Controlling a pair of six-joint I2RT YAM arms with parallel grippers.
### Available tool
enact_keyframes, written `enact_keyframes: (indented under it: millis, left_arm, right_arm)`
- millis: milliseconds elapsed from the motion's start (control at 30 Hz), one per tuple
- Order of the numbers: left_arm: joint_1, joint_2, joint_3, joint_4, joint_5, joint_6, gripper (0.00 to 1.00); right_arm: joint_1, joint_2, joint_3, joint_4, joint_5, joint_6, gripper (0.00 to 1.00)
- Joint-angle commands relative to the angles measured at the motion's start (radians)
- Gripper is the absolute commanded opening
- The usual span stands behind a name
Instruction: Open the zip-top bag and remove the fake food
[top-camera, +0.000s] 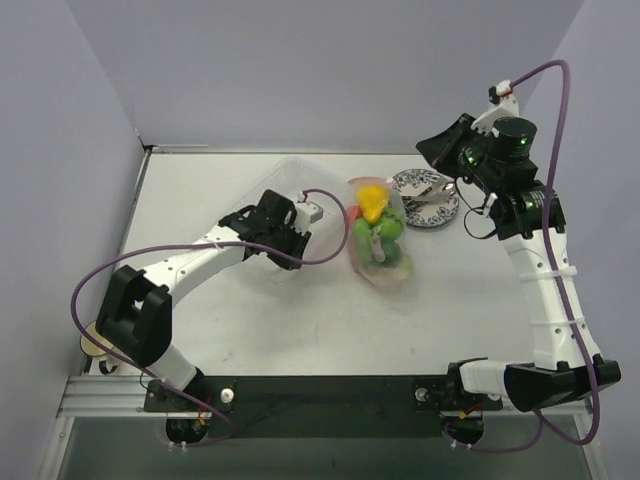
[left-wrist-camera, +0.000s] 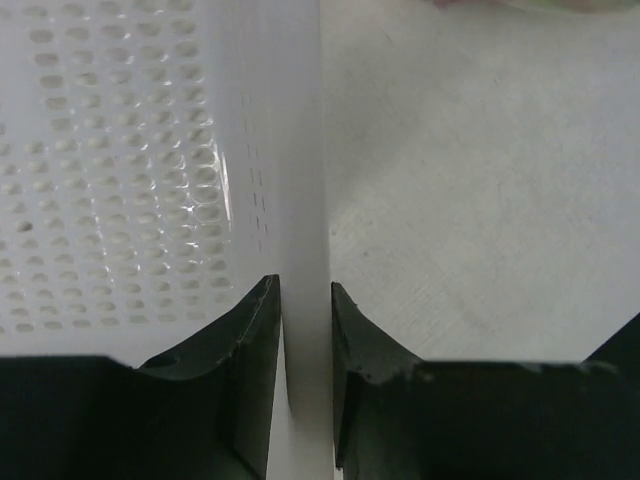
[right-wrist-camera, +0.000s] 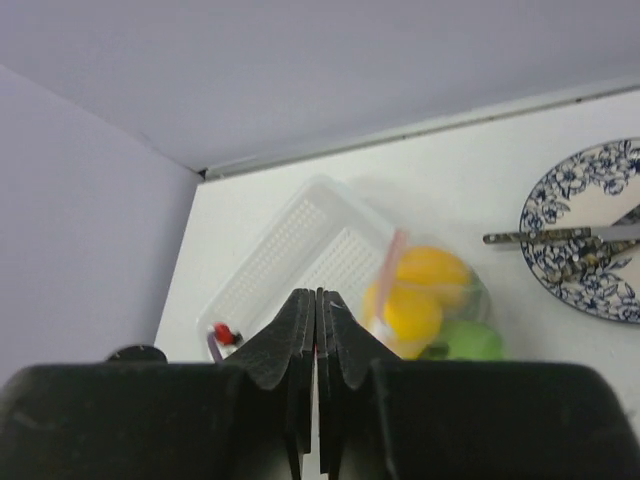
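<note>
Zip-top bag (top-camera: 381, 250) sits between tray (right-wrist-camera: 300, 240) rim and plate (top-camera: 408, 183).

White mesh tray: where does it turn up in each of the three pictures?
Top external: white mesh tray, faint, upper middle, left of the zip-top bag.
Left wrist: tray fills the left half; left tool grips its wall.
Right wrist: tray at centre, beyond the shut right tool.
Shared landmark: the bag, beside the tray in top and right wrist views; not clear in left wrist.
</note>
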Motion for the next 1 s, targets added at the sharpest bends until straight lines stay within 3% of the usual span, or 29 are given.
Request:
enact_keyframes:
  millis: [0,33,133,167,200,267,333,433,500,533,567,633,733,767,867,967]
  left_arm:
    - [-0.075,-0.016,-0.097,-0.229,0.259,-0.068,0.32]
    - [-0.089,-0.022,-0.115,-0.223,0.268,-0.082,0.33]
    - [-0.134,-0.055,-0.192,-0.18,0.296,-0.085,0.5]
    - [-0.144,-0.068,-0.201,-0.166,0.3,-0.085,0.59]
    - [-0.158,-0.079,-0.212,-0.161,0.316,-0.085,0.8]
    - [-0.17,-0.109,-0.206,-0.16,0.325,-0.083,0.97]
    - [-0.174,-0.131,-0.165,-0.166,0.323,-0.074,0.97]
    - [-0.169,-0.155,-0.047,-0.209,0.268,-0.031,0.97]
    - [-0.155,-0.169,0.022,-0.242,0.235,0.022,0.97]
    - [-0.125,-0.187,0.086,-0.245,0.213,0.032,0.97]
    - [-0.105,-0.197,0.113,-0.247,0.211,0.041,0.97]
    - [-0.043,-0.204,0.206,-0.252,0.217,0.059,0.97]
    - [0.133,-0.185,0.283,-0.235,0.25,0.07,0.97]
    - [0.24,-0.177,0.294,-0.197,0.253,0.079,0.98]
    - [0.401,-0.126,0.253,-0.105,0.225,0.101,0.97]
    - [0.451,-0.045,0.215,-0.066,0.19,0.125,0.97]
  right_arm:
    - [-0.016,-0.033,0.083,0.059,0.009,0.005,0.0]
    - [-0.016,-0.029,0.098,0.056,0.01,0.008,0.0]
    - [-0.018,-0.019,0.115,0.053,-0.007,0.025,0.0]
    - [-0.015,-0.02,0.112,0.052,-0.014,0.028,0.0]
    - [-0.015,-0.022,0.108,0.05,-0.019,0.028,0.0]
    - [-0.004,-0.031,0.067,0.049,-0.013,0.02,0.0]
    - [0.002,-0.033,0.007,0.035,0.01,-0.026,0.02]
    - [0.011,-0.031,-0.071,0.013,0.079,-0.079,0.46]
    - [0.013,-0.029,-0.15,0.016,0.102,-0.1,0.65]
    - [0.014,-0.02,-0.171,0.02,0.125,-0.11,0.85]
    - [0.017,-0.013,-0.199,0.02,0.14,-0.136,0.91]
    - [0.016,0.024,-0.216,0.021,0.168,-0.15,1.0]
    - [0.005,0.094,-0.22,0.023,0.211,-0.182,1.0]
    - [0.002,0.113,-0.213,0.026,0.24,-0.193,1.0]
    - [-0.022,0.187,-0.184,0.059,0.26,-0.219,1.0]
    - [-0.046,0.259,-0.158,0.107,0.251,-0.225,1.0]
